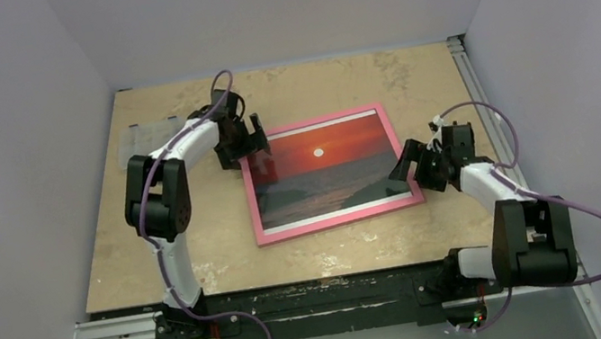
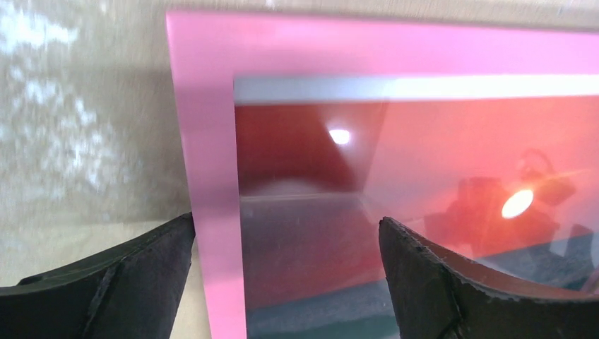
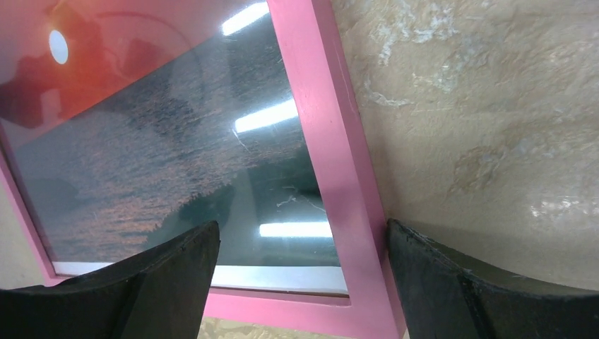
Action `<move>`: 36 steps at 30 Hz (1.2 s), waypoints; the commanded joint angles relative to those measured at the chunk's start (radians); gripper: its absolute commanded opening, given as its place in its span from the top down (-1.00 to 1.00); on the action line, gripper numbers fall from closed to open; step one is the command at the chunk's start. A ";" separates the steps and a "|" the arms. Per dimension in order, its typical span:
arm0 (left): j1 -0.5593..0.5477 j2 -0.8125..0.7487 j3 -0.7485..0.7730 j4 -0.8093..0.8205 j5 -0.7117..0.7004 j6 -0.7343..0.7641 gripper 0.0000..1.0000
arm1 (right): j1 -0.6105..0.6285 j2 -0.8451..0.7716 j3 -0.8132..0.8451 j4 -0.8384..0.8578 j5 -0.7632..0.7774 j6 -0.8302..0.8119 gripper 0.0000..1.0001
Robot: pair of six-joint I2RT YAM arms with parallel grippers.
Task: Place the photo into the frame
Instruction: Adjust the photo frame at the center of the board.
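The pink frame [image 1: 337, 220] lies flat in the middle of the table. The sunset photo [image 1: 324, 170] shows face up inside it, behind a reflective pane. My left gripper [image 1: 255, 145] is at the frame's far left corner. In the left wrist view it [image 2: 286, 222] stands open astride the left rail [image 2: 208, 141], one finger over the table and the other over the photo [image 2: 424, 155]. My right gripper [image 1: 407, 173] is at the near right corner. In the right wrist view it [image 3: 302, 226] is open astride the right rail [image 3: 332, 141], with the photo [image 3: 162, 141] to its left. Neither grips anything.
A clear plastic box [image 1: 148, 137] lies at the table's back left, behind the left arm. A metal rail [image 1: 477, 96] runs along the right edge. White walls close in the table on three sides.
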 commanded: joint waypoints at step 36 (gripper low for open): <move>-0.028 -0.492 -0.672 0.277 0.156 -0.106 -0.89 | 0.062 0.127 -0.013 -0.029 -0.092 0.051 -0.73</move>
